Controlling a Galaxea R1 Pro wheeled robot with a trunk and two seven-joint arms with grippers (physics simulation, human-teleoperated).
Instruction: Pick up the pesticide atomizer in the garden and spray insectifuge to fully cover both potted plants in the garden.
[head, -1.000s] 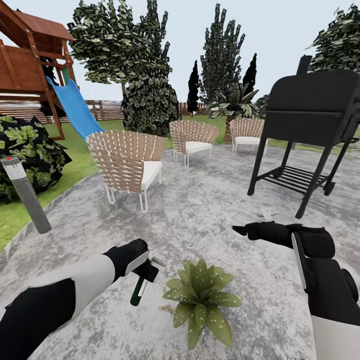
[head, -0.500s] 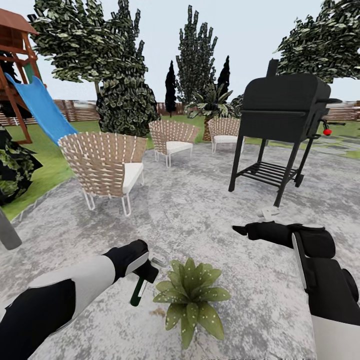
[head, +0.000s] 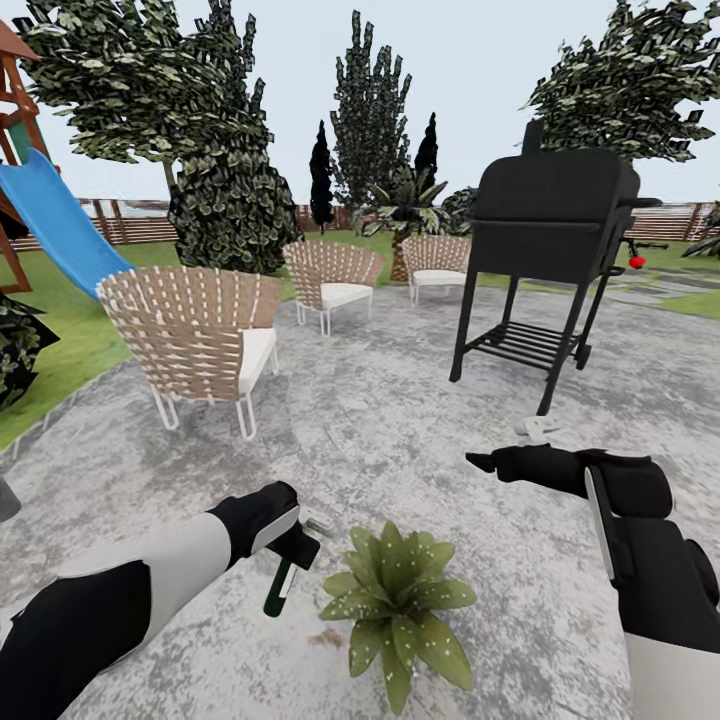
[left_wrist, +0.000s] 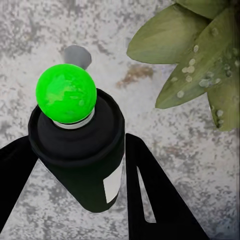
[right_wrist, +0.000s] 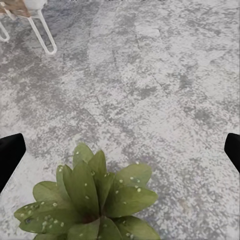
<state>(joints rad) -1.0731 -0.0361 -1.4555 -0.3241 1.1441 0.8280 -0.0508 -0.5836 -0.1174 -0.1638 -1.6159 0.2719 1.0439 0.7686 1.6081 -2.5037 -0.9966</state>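
Atomizer (head: 279, 590) gripped tight in left hand (head: 292, 552), down at 7 o'clock of the head view. Long side nearly straight up and down, leaning a little, bottom end toward the grey paving (head: 420, 400). Seen from the left wrist: dark bottle (left_wrist: 85, 165) squeezed between two black fingers (left_wrist: 155, 200), white label on its side, bright green round end facing the camera. Potted plant (head: 400, 605) just beside the bottle, at 6 o'clock, green pointed leaves dotted with little white drops, pot hidden under the leaves. Right hand (head: 485, 462) at 4 o'clock, holding nothing, fingers spread wide apart in the right wrist view, plant (right_wrist: 92, 200) below. Farther off: wicker chairs (head: 195, 335) at 10 o'clock, black grill (head: 550, 240) at 1 o'clock, blue slide (head: 50, 225) far at 9 o'clock.
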